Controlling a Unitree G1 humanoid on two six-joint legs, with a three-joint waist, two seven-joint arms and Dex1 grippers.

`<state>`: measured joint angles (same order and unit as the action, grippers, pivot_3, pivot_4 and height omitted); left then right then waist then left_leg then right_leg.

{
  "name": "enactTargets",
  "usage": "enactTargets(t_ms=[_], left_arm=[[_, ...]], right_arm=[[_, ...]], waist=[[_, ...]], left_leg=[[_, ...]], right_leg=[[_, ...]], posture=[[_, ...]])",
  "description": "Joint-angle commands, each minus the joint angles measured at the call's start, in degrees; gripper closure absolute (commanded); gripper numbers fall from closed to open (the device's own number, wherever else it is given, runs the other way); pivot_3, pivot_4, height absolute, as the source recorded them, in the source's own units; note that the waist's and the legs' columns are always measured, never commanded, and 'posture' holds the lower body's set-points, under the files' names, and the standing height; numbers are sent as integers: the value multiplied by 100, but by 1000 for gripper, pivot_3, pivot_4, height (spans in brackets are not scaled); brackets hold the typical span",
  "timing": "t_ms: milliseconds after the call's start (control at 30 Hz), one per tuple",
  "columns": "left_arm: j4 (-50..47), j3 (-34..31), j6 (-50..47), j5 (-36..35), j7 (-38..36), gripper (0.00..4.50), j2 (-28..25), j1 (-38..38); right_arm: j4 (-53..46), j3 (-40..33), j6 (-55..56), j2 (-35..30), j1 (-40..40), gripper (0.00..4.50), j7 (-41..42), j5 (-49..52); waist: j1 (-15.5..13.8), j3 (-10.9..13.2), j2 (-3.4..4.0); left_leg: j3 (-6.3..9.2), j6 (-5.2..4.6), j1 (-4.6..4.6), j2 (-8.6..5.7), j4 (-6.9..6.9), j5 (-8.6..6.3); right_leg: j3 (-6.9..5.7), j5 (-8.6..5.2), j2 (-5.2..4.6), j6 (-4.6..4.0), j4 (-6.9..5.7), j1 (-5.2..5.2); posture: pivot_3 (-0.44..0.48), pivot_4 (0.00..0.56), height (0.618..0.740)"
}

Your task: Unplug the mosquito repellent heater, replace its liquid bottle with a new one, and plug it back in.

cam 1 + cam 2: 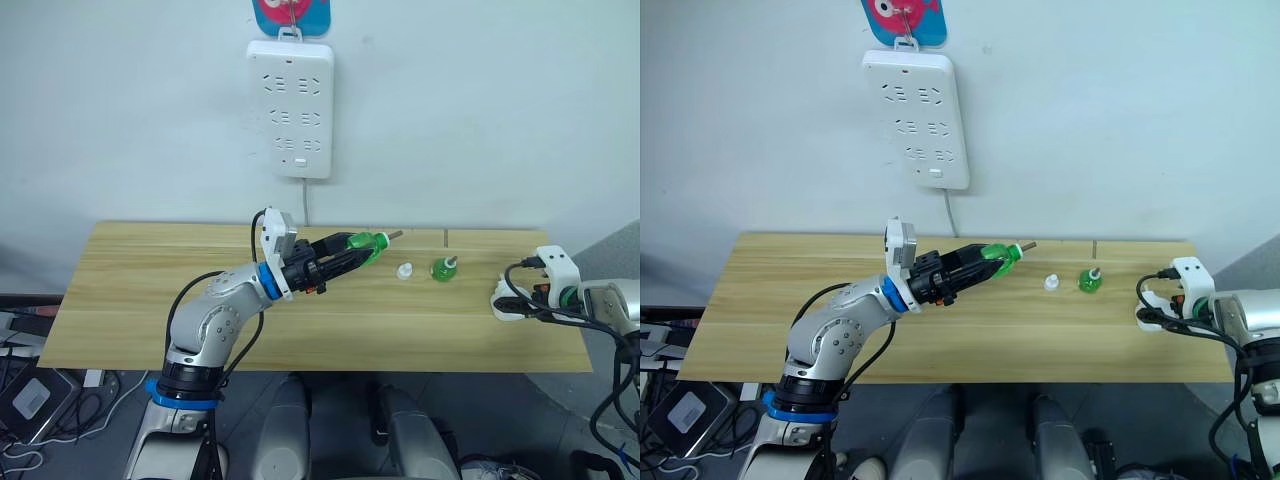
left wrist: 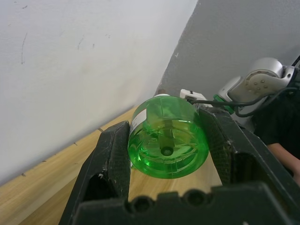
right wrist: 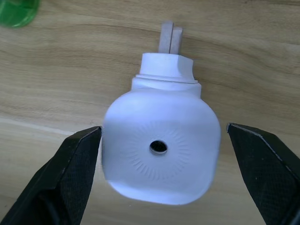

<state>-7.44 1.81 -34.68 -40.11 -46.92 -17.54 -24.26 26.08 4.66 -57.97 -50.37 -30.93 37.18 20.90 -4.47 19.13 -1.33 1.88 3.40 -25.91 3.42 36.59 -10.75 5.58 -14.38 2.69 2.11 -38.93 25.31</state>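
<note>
My left gripper [image 1: 352, 251] is shut on a green liquid bottle [image 2: 168, 143], holding it sideways above the middle of the wooden table [image 1: 140, 300] with its wick end pointing right. A second green bottle [image 1: 444, 268] stands upright on the table, a small white cap [image 1: 404, 270] just left of it. The white mosquito repellent heater [image 3: 161, 150] lies on the table near the right edge, vent hole facing the wrist camera and prongs pointing away. My right gripper [image 3: 164, 131] is open around it, with a gap on each side.
A long white power strip [image 1: 290, 108] hangs on the wall above the table's middle, its cord running down behind the table. Cables and boxes lie on the floor at the left.
</note>
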Motion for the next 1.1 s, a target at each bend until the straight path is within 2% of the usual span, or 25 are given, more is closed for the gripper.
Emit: enactTargets(t_ms=[33, 133, 167, 333, 500, 567, 667, 767, 933, 1100], left_arm=[[-301, -15, 41, -50, -22, 2287, 13, 26], [-311, -16, 31, -50, -9, 2287, 14, 35], [-321, -16, 27, -51, -10, 2287, 9, 49], [-357, -10, 6, -54, -14, 2287, -3, 95], [-397, -102, -304, -400, -68, 2287, 1, 91], [-464, -202, -790, -878, -149, 2287, -59, 67], [-462, -316, -1430, -1493, -246, 2287, -167, 15], [-383, -440, -1898, -1998, -202, 2287, -157, -85], [-276, -488, -2278, -2378, -106, 2287, -99, -281], [-148, -492, -2368, -2379, -196, 2287, -153, -434]], right_arm=[[211, -111, 63, 20, -131, 56, 92, -196], [289, -104, 102, 46, -170, 56, 178, -314], [302, -108, 105, 51, -175, 209, 205, -339], [344, -228, 30, 83, -181, 1517, 300, -397], [-145, -532, -275, -283, -21, 1515, 729, -180], [-556, -893, -957, -479, 30, 1515, 1184, 376], [-1313, -1765, -2609, -718, 38, 1515, 2106, 1856], [-1428, -2421, -3434, -869, 6, 1515, 2250, 3250], [-1305, -2390, -3453, -1129, 97, 1515, 1355, 5611], [-1444, -2244, -3389, -1045, 134, 1515, -62, 7539]], waist=[[-1, 0, 0], [-3, 1, -1], [-3, 1, -1], [4, 5, -7], [-4, 16, 6], [-6, 27, 12], [15, 45, 20], [18, 45, 20], [12, 46, 18], [10, 48, 15]], left_leg=[[0, 0, 0, 0, 0, 0], [0, 0, 0, 0, -1, 0], [0, 0, 0, 0, -2, 0], [0, 0, 5, 1, -5, 0], [-2, 0, 2, -1, -9, 0], [-3, 0, 0, -4, -13, 0], [-2, 0, 1, 0, -22, 0], [6, 0, 8, 6, -30, 0], [3, 0, 4, -1, -30, 0], [-1, -1, -1, -4, -30, -1]], right_leg=[[0, 0, 0, 0, 0, 0], [0, 0, 0, 0, 0, 0], [0, 0, 0, 0, 0, 0], [0, 0, 0, 0, 3, -3], [3, 0, 0, 0, 4, 0], [4, -2, -2, 3, 6, 1], [2, -2, 0, 3, 6, 4], [-5, -2, 7, 2, 6, 2], [-2, -3, 2, 3, 14, 0], [2, -2, -1, 3, 22, 1]], posture=[[293, 354, 740], [295, 356, 740], [295, 356, 740], [294, 357, 740], [292, 357, 740], [290, 357, 740], [273, 358, 740], [256, 354, 740], [249, 354, 740], [249, 361, 740]])
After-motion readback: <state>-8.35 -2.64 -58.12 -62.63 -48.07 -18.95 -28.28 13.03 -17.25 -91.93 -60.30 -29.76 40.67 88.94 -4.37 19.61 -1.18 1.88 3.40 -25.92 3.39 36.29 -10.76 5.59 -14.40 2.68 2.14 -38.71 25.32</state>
